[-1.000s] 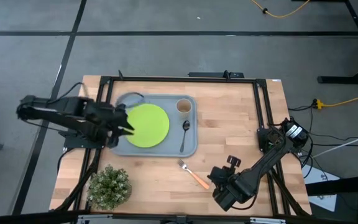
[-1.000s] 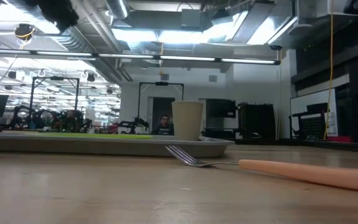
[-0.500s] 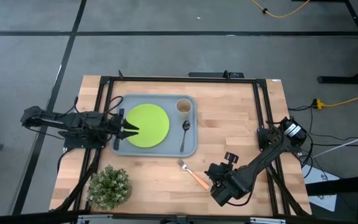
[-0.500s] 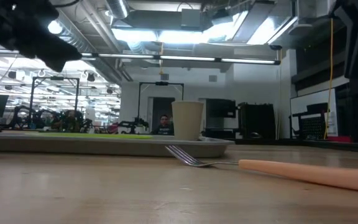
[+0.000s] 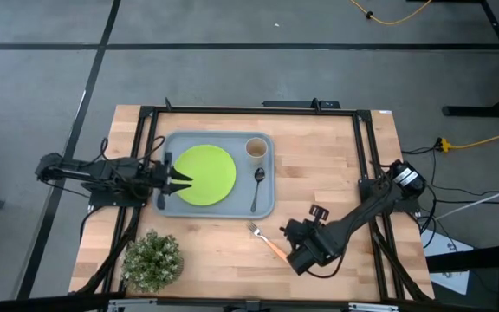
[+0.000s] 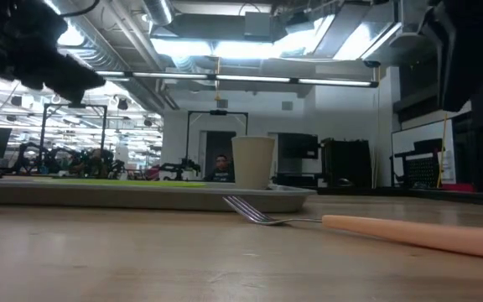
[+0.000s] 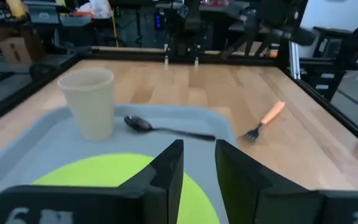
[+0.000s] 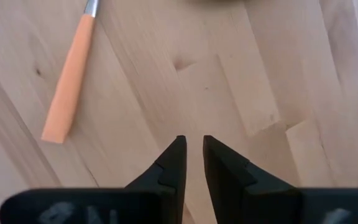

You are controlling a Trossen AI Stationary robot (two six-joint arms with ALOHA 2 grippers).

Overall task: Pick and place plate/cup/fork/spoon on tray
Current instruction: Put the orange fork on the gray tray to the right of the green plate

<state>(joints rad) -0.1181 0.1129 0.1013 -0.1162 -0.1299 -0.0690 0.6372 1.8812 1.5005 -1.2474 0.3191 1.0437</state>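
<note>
The grey-blue tray (image 5: 265, 208) holds the lime-green plate (image 5: 206, 173), the beige cup (image 5: 255, 147) standing upright, and the dark spoon (image 5: 257, 186) lying flat. The orange-handled fork (image 5: 269, 242) lies flat on the wood in front of the tray, tines toward it. My left gripper (image 5: 185, 179) hovers over the plate's left edge with a narrow gap between its fingers, and it is empty. My right gripper (image 5: 293, 249) is slightly open and empty just right of the fork's handle end (image 8: 59, 121), pointing down at the bare wood.
A small potted plant (image 5: 152, 258) stands at the table's near left corner. Black frame rails run along the table's left, right and far sides. Bare wood lies right of the tray (image 5: 327, 165).
My left gripper has come down lower over the tray's left side as its arm has stretched out level. My right gripper has moved toward the table's left and far edge, closer to the fork's handle. The tableware has not moved.
</note>
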